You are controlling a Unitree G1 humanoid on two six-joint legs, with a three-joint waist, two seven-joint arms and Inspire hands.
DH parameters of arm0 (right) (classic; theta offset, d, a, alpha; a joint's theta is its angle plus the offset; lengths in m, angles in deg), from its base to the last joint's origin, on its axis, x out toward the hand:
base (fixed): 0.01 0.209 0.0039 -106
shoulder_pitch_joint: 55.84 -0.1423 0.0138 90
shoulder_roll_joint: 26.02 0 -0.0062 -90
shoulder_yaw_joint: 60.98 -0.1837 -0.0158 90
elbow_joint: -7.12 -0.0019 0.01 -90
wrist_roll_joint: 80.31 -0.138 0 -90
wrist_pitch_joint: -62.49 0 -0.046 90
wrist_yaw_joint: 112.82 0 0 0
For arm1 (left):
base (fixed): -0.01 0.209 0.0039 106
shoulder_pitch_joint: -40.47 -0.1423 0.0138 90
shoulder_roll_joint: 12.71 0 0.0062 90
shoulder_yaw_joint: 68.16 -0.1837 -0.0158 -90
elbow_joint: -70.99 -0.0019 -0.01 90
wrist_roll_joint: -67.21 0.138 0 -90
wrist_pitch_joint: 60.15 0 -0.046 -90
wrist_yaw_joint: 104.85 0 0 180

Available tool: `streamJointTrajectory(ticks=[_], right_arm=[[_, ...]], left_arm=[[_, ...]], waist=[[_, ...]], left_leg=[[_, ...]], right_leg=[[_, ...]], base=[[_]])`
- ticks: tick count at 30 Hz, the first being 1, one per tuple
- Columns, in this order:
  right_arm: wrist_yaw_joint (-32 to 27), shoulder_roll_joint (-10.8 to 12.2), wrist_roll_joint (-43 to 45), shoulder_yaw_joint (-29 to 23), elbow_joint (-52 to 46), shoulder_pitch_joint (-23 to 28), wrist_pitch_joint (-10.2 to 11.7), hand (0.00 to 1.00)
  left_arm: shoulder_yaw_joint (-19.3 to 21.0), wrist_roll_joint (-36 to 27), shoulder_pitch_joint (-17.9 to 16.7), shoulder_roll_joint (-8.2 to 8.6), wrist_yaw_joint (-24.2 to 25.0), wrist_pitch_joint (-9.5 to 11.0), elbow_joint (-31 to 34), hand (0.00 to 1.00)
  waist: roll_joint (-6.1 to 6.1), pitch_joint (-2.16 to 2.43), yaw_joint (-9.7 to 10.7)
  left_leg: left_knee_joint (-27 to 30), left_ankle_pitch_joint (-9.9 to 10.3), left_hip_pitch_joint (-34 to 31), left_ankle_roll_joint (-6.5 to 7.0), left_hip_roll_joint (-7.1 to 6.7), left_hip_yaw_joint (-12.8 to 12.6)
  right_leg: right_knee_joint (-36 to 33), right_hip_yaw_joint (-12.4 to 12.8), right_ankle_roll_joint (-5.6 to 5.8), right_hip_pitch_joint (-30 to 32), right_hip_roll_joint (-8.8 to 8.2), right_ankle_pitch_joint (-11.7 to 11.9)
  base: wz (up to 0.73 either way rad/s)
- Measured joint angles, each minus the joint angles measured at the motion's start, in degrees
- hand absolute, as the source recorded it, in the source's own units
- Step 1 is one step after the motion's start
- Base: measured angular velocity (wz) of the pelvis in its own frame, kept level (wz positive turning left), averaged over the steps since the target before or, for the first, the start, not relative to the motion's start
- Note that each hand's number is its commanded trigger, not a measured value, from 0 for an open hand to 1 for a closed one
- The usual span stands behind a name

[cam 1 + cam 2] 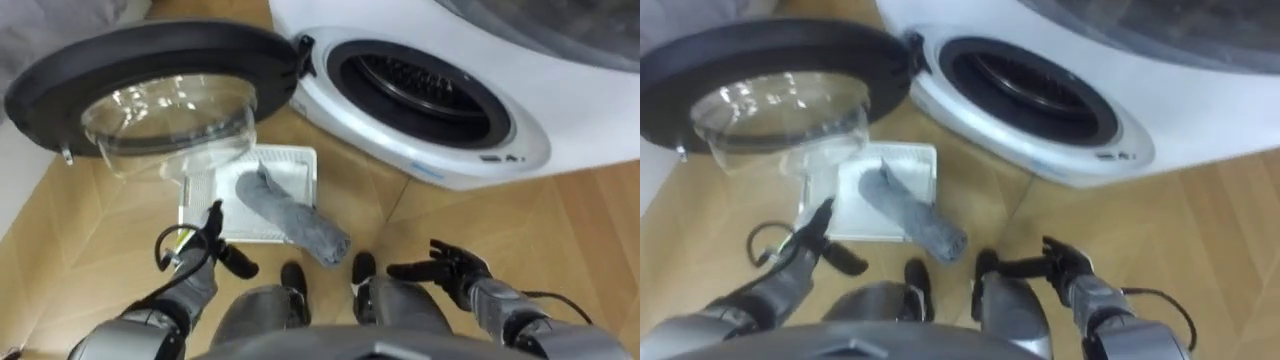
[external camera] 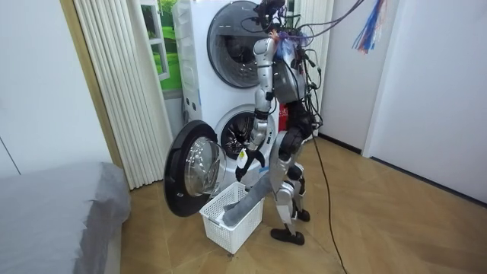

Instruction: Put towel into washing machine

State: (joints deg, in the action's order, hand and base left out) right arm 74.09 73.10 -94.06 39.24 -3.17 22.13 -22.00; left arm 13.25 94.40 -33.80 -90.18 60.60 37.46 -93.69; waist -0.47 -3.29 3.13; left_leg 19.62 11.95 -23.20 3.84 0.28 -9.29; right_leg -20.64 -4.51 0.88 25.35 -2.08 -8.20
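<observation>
While towel drapes over basket, pickup is still to come.
Left hand and right hand are open, empty; next, reach down and grasp.

The open door hides the basket at its far-left corner; the view's upper edge cuts off the washing machine.

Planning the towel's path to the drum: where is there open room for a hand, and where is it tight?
Free: the wooden floor between the laundry basket and the washing machine, and the open drum mouth. Crowded: the open door crowds the basket's far left corner, and the towel drapes over its near right rim.
</observation>
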Motion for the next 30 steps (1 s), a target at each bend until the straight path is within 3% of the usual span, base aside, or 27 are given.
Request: streamJointTrajectory(ticks=[1, 3, 7, 10, 14, 19, 24, 28, 30], right_arm=[[-0.03, 0.12, -0.02, 0.41, -0.01, -0.39, -0.07, 0.00], [-0.53, 0.38, 0.05, 1.81, -1.21, -1.35, -0.08, 0.00], [-1.13, 0.36, -1.63, 3.82, -2.63, -2.52, -0.11, 0.00], [-1.38, 0.45, -4.05, 4.96, -4.23, -3.03, 0.20, 0.00], [-1.83, 0.45, -8.60, 6.67, -4.51, -4.26, 0.82, 0.00], [-1.68, 0.44, -13.61, 7.05, -6.31, -4.38, 1.18, 0.00], [-0.50, 0.20, -17.20, 9.53, -8.18, -4.95, 2.26, 0.00], [0.21, -0.22, -19.93, 11.19, -10.64, -4.88, 3.14, 0.00], [0.20, -0.26, -20.94, 11.49, -11.53, -4.88, 3.38, 0.00]], left_arm=[[-0.59, 0.05, 0.86, -0.01, -0.05, -0.02, -0.24, 0.00], [-1.11, 2.75, 3.39, 0.08, -0.32, 0.00, -0.74, 0.00], [-3.19, 4.09, 5.98, -0.06, -1.26, 0.03, -0.58, 0.00], [-6.38, 5.82, 8.12, -1.10, -1.77, 0.03, -0.44, 0.00], [-8.98, 6.91, 9.99, -1.78, -3.65, 0.11, -0.05, 0.00], [-9.96, 10.03, 11.66, -1.83, -6.27, 0.76, 0.68, 0.00], [-16.09, 12.43, 12.44, -2.62, -7.55, 0.64, 0.61, 0.00], [-18.66, 14.64, 13.70, -2.87, -7.62, 0.31, 0.65, 0.00], [-18.61, 16.25, 14.01, -3.17, -7.76, 0.31, 0.64, 0.00]], waist=[[0.02, -0.10, 0.04], [0.10, -1.06, 0.04], [-0.09, -1.32, 0.93], [-0.25, -1.49, 2.21], [-0.35, -1.83, 3.06], [-0.48, -1.93, 3.56], [-0.53, -1.94, 5.72], [-0.49, -1.96, 7.11], [-0.54, -1.95, 7.49]], left_leg=[[0.37, 0.00, -0.78, 0.00, -0.01, -0.01], [1.79, 0.00, -2.99, 0.00, 0.05, -0.70], [4.92, 0.02, -8.05, 0.03, 0.01, -1.48], [9.74, 0.42, -13.02, 0.19, 0.91, -1.47], [15.18, 2.47, -17.73, 0.29, 2.12, -1.62], [19.91, 3.19, -23.00, -0.05, 2.53, -1.71], [23.10, 3.50, -27.47, -0.08, 3.07, -2.21], [26.13, 4.29, -31.19, 0.03, 3.21, -2.25], [29.13, 5.55, -33.16, 0.06, 4.18, -2.35]], right_leg=[[-0.59, 0.08, -0.07, 0.95, -0.05, -0.05], [-3.26, 0.88, -0.31, 4.12, -0.20, -0.23], [-5.99, 1.26, -1.00, 9.28, -0.74, -0.73], [-9.03, 1.44, -1.55, 13.44, -0.38, -1.05], [-13.68, 2.24, -2.48, 18.25, 0.40, -1.95], [-18.20, 3.08, -2.72, 23.74, 0.90, -2.37], [-21.87, 3.74, -3.13, 28.64, 0.70, -2.69], [-25.19, 3.70, -3.39, 32.58, 0.50, -3.48], [-27.38, 3.25, -3.90, 34.40, 0.76, -4.17]], base=[[-0.06], [-0.14], [-0.12], [0.02], [-0.12], [-0.03], [-0.02], [0.01], [-0.12]])
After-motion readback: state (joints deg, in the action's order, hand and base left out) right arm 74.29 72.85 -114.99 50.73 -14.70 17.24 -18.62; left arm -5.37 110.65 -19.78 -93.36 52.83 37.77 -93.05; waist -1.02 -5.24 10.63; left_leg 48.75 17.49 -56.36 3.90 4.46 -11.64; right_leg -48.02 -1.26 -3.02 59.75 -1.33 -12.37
